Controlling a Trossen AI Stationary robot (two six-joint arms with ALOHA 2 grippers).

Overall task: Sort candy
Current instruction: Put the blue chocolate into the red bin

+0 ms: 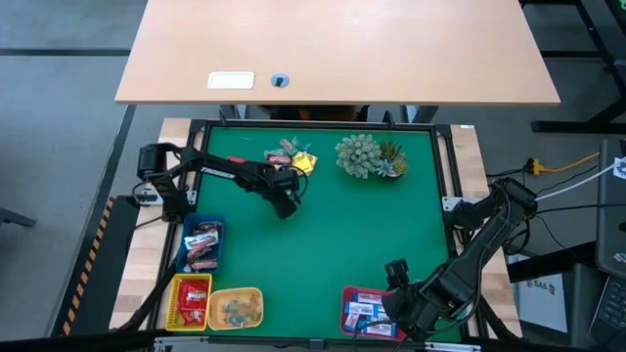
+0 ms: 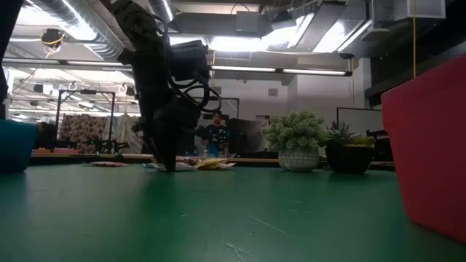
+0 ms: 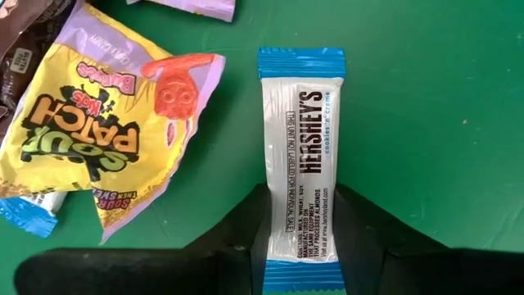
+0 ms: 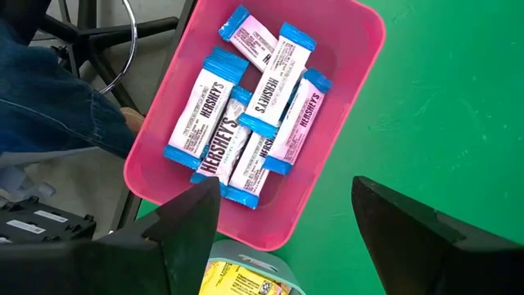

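Note:
A blue-and-white candy bar [image 3: 300,147] lies flat on the green mat. My left gripper [image 3: 299,238] comes down on it and is shut on its near end, close to the loose candy pile [image 1: 293,156] at the far left of the mat. Beside the bar lies a yellow sour-candy packet [image 3: 90,123]. My right gripper [image 4: 282,221] hangs open above the pink tray [image 4: 344,49] at the near right, which holds several blue-and-white bars [image 4: 246,106]; nothing is between its fingers. My left gripper has the bar's two long sides [image 3: 270,221] between its two fingers, close to one blue end. The fingers [image 3: 368,238] come from above, pointing steeply down, and lie across the bar. The bar rests flat on the mat, label up.
A spiky green plant [image 1: 367,154] in a pot stands at the far middle of the mat. A blue tray [image 1: 202,244], a pale orange tray [image 1: 190,300] and a yellow tray [image 1: 235,308] with sweets line the near left. The mat's middle [image 1: 333,235] is bare.

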